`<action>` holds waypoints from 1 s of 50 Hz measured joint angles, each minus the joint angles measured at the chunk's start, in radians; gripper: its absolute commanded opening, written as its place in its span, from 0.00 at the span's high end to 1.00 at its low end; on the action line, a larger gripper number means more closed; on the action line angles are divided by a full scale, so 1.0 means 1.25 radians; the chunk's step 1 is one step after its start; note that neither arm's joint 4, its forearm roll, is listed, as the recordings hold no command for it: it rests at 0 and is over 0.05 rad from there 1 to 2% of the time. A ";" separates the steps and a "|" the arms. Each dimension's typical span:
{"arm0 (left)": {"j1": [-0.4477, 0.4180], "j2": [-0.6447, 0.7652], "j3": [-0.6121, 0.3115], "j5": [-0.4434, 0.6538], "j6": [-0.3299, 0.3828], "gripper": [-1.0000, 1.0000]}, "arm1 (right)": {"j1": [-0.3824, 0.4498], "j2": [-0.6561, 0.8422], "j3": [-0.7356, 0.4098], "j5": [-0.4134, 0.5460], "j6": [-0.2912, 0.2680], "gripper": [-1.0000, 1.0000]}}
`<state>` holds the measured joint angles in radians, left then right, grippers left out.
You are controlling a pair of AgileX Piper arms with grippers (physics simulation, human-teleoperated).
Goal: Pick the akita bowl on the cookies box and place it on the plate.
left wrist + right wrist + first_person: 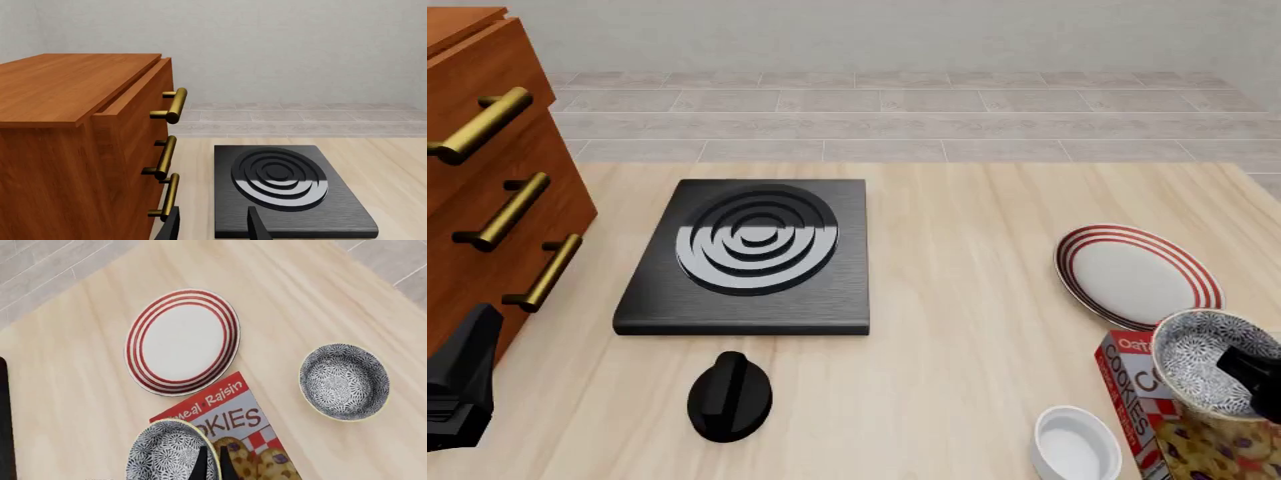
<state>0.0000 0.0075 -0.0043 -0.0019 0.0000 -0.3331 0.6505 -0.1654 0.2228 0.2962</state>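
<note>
1. Cookies box (230, 427): red carton; white lettering reads "…meal Raisin" and "…OKIES" in the right wrist view, and "COOKIES" runs sideways in the front view (1134, 400). Cookie picture below the lettering.
2. Akita bowl (170, 452) sits above the box's lettered end, its rim pinched between the nearly closed fingers of the right gripper (210, 465).
3. Plate (182, 341), red-striped rim, lies on the table (73, 390) just beyond the box, apart from it.
4. Only the right wrist view shows a second speckled bowl (344, 381) on the table beside the box.
5. Only the front view shows a plain white small bowl (1076, 442) and a black knob (730, 396).
6. Left gripper (213, 225): fingers apart, holding nothing, near the wooden drawer cabinet (73, 145) and black stove plate (287, 192).
</note>
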 measured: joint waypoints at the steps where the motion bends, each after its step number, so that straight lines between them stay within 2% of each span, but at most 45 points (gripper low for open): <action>1: 0.000 0.000 0.000 0.000 0.000 0.00 | 0.007 -0.001 -0.005 0.002 0.004 1.00; 15: 0.000 0.000 0.000 0.000 0.000 0.00 | 0.075 0.037 -0.078 -0.011 0.040 1.00; 35: 0.000 0.000 0.000 0.000 0.000 0.00 | 0.115 0.274 -0.151 -0.189 0.088 1.00; 50: 0.000 0.000 0.000 0.000 0.000 0.00 | 0.119 0.405 -0.191 -0.283 0.120 1.00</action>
<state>0.0000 0.0075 -0.0043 -0.0019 0.0000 -0.1840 1.1566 -0.4041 -0.1308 0.4460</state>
